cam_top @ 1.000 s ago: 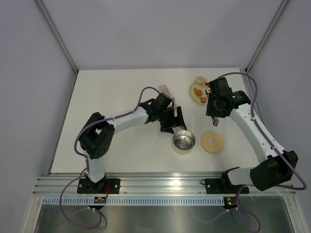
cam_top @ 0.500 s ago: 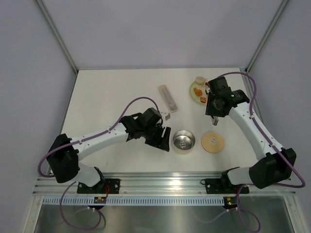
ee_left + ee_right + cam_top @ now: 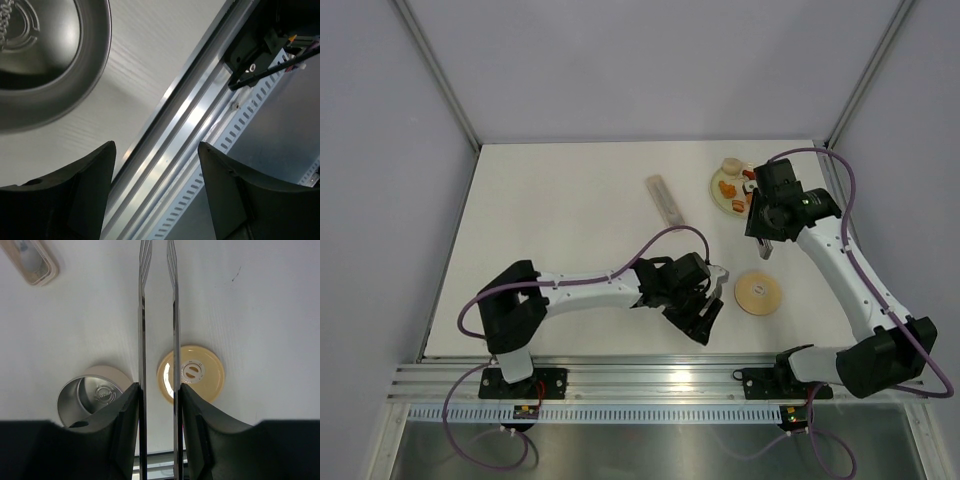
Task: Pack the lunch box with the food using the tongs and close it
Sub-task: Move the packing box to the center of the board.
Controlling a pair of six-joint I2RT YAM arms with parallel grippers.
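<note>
1. The left gripper [image 3: 155, 150] is seen open, with nothing between its fingers, just beside the lunch box [image 3: 92, 400].
2. The tongs [image 3: 142, 315] are clamped in the right gripper [image 3: 159, 388].
3. The lid [image 3: 758, 293] is laid at 3 o'clock of the lunch box. The food [image 3: 727, 187] is kept on the plate [image 3: 717, 199], toward 12 o'clock of the lid.

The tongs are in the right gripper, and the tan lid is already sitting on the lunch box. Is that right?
Not quite. The tongs are in the right gripper, but the lid is not on the lunch box. It lies flat on the table beside the box, which stands open. The right wrist view shows this.
</note>
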